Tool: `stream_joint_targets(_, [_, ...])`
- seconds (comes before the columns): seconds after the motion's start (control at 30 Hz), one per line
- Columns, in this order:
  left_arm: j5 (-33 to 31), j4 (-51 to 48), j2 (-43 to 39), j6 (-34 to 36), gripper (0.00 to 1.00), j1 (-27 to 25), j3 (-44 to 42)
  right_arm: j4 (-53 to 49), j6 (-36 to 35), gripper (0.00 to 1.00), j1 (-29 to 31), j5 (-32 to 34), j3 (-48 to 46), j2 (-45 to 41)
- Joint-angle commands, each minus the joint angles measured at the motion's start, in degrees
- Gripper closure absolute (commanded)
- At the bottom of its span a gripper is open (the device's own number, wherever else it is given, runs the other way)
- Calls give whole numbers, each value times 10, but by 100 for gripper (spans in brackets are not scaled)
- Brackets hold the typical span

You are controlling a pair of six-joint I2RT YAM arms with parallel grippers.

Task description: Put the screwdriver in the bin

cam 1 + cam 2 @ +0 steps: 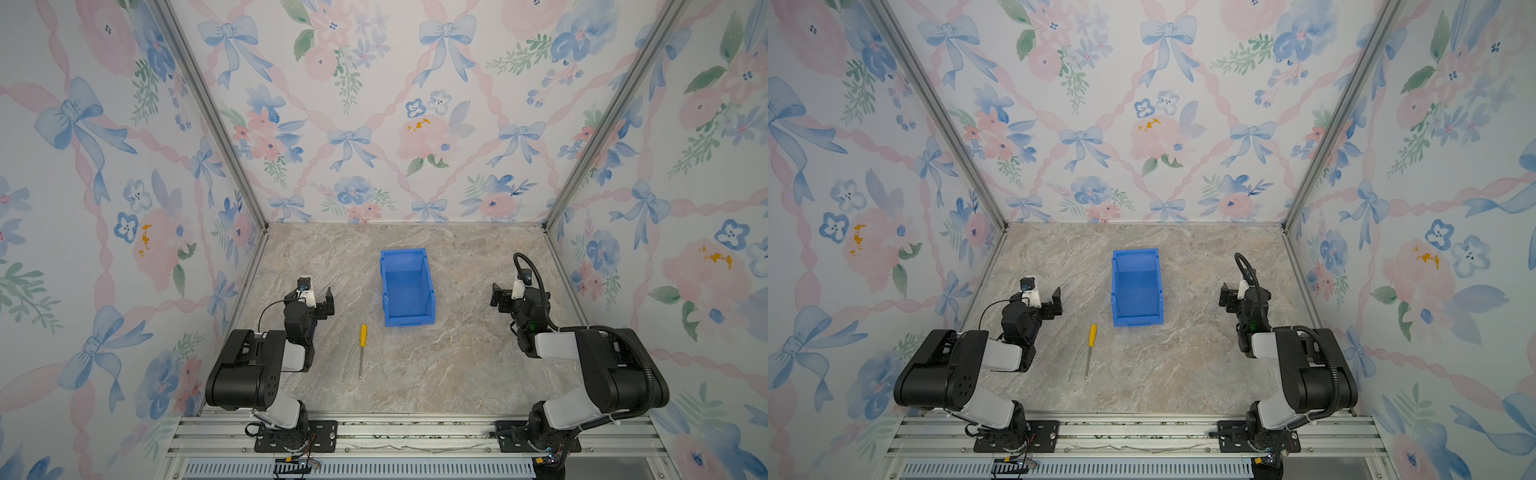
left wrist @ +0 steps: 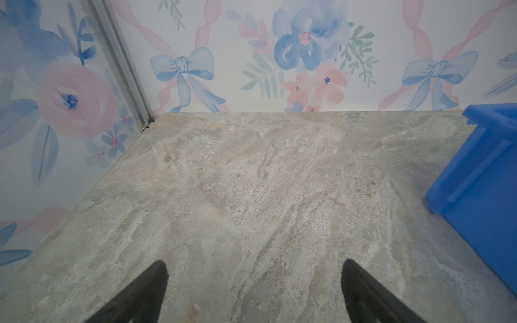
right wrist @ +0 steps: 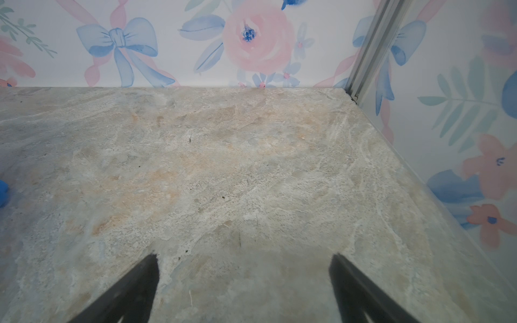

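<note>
The screwdriver (image 1: 362, 349) (image 1: 1090, 349) lies flat on the marble table in both top views, yellow handle toward the bin and silver shaft toward the front edge. It shows in neither wrist view. The blue bin (image 1: 409, 320) (image 1: 1136, 251) stands upright and empty at mid-table, just behind and right of the handle. Its side wall fills one edge of the left wrist view (image 2: 481, 173), and a blue sliver shows in the right wrist view (image 3: 2, 193). My left gripper (image 1: 311, 296) (image 1: 1037, 296) (image 2: 254, 263) hovers open and empty, left of the bin and behind the screwdriver. My right gripper (image 1: 517, 293) (image 1: 1245, 293) (image 3: 244, 256) hangs open and empty, right of the bin.
Floral-papered walls close in the table on the left, back and right, with aluminium posts (image 1: 544, 226) at the back corners. A metal rail (image 1: 415, 432) carrying both arm bases runs along the front edge.
</note>
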Motion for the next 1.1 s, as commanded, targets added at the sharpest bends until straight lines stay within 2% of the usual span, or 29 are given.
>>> stream_joint_targets(0.0, [-2, 10, 3, 9, 2, -1, -4, 18, -4, 3, 2, 3, -7, 7])
stream_joint_targets(0.43, [5, 2, -5, 11, 2, 1, 1, 15, -13, 3, 12, 8, -9, -1])
stream_joint_targets(0.9, [-23, -106, -94, -6, 3, -4, 6, 40, -11, 3, 17, 35, -54, -67])
stream_joint_targets(1.07, [-34, -114, -114, -15, 3, -6, -5, 14, -11, 3, 19, 34, -68, -111])
